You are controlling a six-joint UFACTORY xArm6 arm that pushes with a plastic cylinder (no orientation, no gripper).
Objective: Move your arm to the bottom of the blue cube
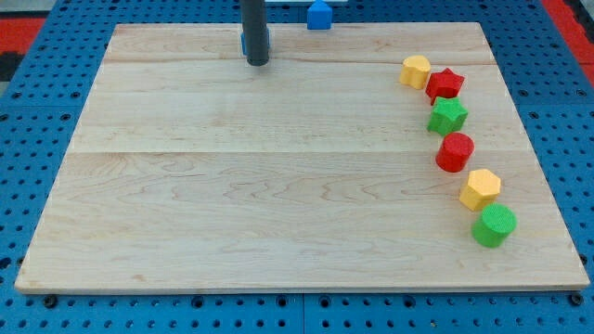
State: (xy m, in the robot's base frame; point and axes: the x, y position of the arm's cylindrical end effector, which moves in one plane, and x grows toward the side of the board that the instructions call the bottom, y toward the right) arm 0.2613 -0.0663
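Observation:
The blue cube (pixel 319 15) sits on the wooden board (pixel 232 186) near its far edge, mostly hidden behind the rod. My tip (pixel 257 63) rests on the board near its top edge, right at the bottom side of the blue cube. Another blue block (pixel 244 43) shows at the view's top, to the right of the rod.
A curved line of blocks runs down the view's right: yellow block (pixel 416 70), red star (pixel 445 84), green star (pixel 447 116), red cylinder (pixel 455 152), yellow hexagon (pixel 480 189), green cylinder (pixel 494 225). A blue pegboard (pixel 37 306) surrounds the board.

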